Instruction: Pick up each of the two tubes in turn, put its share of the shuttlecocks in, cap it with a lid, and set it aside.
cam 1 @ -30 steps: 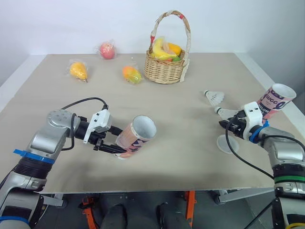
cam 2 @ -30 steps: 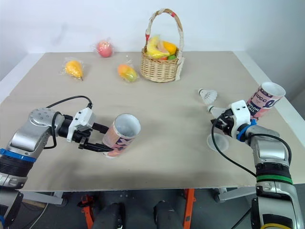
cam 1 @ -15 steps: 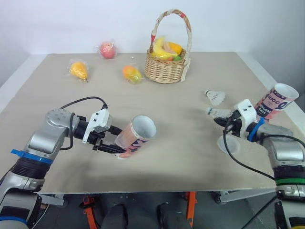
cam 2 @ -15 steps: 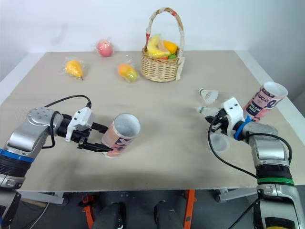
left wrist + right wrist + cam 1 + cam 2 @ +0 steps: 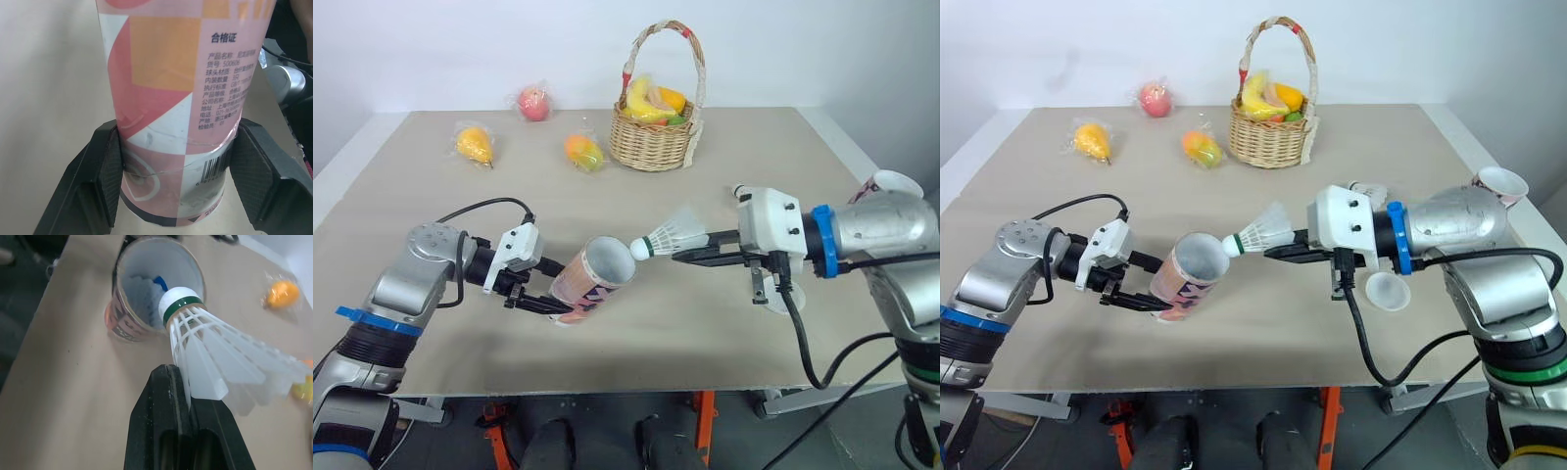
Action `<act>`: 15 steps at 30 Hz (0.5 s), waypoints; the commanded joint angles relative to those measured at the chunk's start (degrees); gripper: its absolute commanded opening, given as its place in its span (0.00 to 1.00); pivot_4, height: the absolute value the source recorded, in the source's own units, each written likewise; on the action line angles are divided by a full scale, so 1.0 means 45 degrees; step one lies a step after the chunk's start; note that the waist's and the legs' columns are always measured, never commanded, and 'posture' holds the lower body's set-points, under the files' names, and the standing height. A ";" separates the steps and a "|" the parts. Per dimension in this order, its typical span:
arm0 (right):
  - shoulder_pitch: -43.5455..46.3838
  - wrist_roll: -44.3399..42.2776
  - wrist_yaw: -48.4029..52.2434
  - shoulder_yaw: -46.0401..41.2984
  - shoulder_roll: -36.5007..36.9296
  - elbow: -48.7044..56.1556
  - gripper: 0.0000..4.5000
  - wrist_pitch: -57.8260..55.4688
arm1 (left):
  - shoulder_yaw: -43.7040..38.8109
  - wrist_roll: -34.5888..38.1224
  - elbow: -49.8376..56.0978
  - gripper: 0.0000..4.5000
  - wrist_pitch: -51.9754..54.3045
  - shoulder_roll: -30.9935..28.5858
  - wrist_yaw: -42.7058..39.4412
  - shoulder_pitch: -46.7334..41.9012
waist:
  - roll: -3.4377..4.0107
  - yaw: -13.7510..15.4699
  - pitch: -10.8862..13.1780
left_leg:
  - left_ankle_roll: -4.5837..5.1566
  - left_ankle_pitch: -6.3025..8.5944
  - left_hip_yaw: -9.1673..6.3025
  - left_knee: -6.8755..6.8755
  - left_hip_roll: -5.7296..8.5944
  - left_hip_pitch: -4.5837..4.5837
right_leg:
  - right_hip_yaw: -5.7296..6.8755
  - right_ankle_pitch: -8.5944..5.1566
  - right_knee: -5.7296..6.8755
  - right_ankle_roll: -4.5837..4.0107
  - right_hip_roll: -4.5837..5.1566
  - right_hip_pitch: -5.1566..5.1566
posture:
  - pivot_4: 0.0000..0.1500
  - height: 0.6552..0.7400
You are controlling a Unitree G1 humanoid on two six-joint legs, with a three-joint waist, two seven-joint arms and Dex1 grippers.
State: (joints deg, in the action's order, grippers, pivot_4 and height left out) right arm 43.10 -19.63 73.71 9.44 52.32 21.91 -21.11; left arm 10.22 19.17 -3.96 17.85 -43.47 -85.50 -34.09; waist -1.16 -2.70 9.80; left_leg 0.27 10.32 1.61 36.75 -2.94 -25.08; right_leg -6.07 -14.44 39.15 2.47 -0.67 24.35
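Tube (image 5: pixel 166 88) in left fingers (image 5: pixel 105 178) reads 合格证, right fingers (image 5: pixel 164 426) pinching shuttlecock (image 5: pixel 205 345).

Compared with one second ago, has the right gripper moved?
Yes. The right gripper, holding a shuttlecock, has swung to the robot's left, away from the lid, up to the open mouth of the tube.

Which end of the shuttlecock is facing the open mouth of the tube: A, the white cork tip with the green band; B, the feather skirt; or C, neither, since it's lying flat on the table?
A: the right gripper, jaws shut on the feathers, carries the shuttlecock above the table with its cork tip at the open mouth of the tube that the left gripper holds tilted.
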 commanded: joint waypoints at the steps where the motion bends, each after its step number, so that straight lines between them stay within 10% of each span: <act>1: 0.0911 0.0759 0.0194 0.0701 -0.0327 -0.0334 0.03 0.0372 | -0.0286 0.0156 0.0071 0.65 -0.0163 -0.0032 -0.0040 -0.0258 | 0.0000 0.0004 0.0000 | 0.0000 0.0000 -0.0003 -0.0004 -0.0001 -0.0001 | 0.0006 -0.0005 0.0000 -0.0006 0.0000 0.0000 | 1.00 0.97; 5: 0.1992 0.0723 0.0470 0.1269 -0.0947 -0.0432 0.03 -0.0102 | -0.0316 0.0145 0.0034 0.65 -0.0186 -0.0058 -0.0038 -0.0256 | 0.0001 -0.0001 0.0001 | 0.0000 0.0000 -0.0001 -0.0010 -0.0002 -0.0009 | 0.0006 -0.0007 0.0003 -0.0011 -0.0002 0.0013 | 1.00 0.97; 15: 0.2184 -0.1617 0.0805 -0.0150 -0.1180 -0.0542 0.80 -0.2185 | -0.0312 0.0172 0.0036 0.65 -0.0187 -0.0056 -0.0074 -0.0239 | -0.0002 0.0039 0.0001 | -0.0001 0.0001 -0.0012 -0.0015 -0.0001 -0.0020 | 0.0017 -0.0008 0.0003 -0.0029 0.0006 0.0009 | 1.00 0.97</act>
State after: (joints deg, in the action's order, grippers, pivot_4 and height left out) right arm 52.76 -24.40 77.52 12.99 45.87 19.46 -28.96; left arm 10.22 19.15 -4.63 17.70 -43.46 -85.59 -34.26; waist -1.17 -2.52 9.80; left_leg 0.27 10.32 1.54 36.69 -2.93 -25.17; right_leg -5.99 -14.47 39.16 2.34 -0.64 24.38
